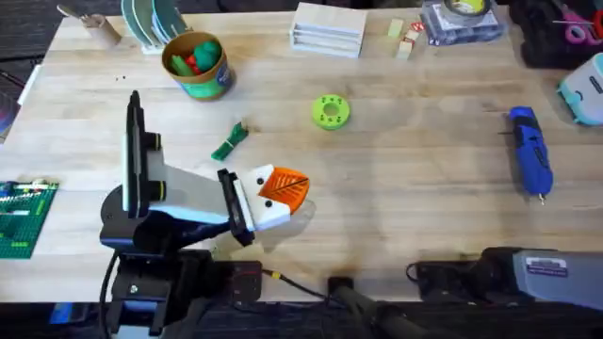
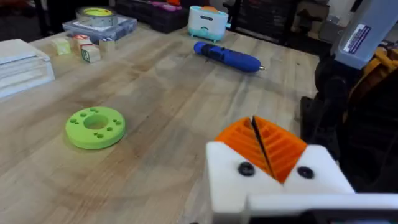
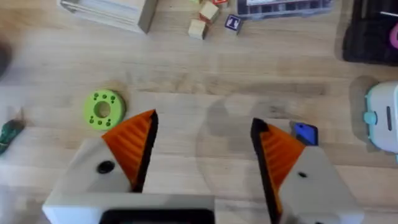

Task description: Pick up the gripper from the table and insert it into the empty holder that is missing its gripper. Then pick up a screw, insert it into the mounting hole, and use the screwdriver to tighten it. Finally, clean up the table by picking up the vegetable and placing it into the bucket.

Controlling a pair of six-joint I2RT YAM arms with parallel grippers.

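Note:
My left gripper (image 1: 294,188) (image 2: 253,121) hovers low over the table's front middle, its two orange ribbed fingers shut together on nothing. My right gripper (image 3: 204,121) is open, an orange finger (image 3: 134,143) on each white mount. The slim green vegetable (image 1: 229,143) (image 3: 9,132) lies just beyond the left gripper. The bucket (image 1: 196,64) stands at the back left with green and red toys inside. At the right, the blue screwdriver (image 1: 530,151) (image 2: 227,56) (image 3: 306,132) lies flat. The loose gripper piece, the empty holder and the screw are out of view.
A round green disc with holes (image 1: 330,111) (image 2: 95,126) (image 3: 104,109) lies mid-table. White stacked boxes (image 1: 328,26), small blocks (image 1: 403,40) and a tape case (image 1: 460,19) line the back edge. A green brick plate (image 1: 24,218) sits front left, a pale blue device (image 1: 584,89) far right.

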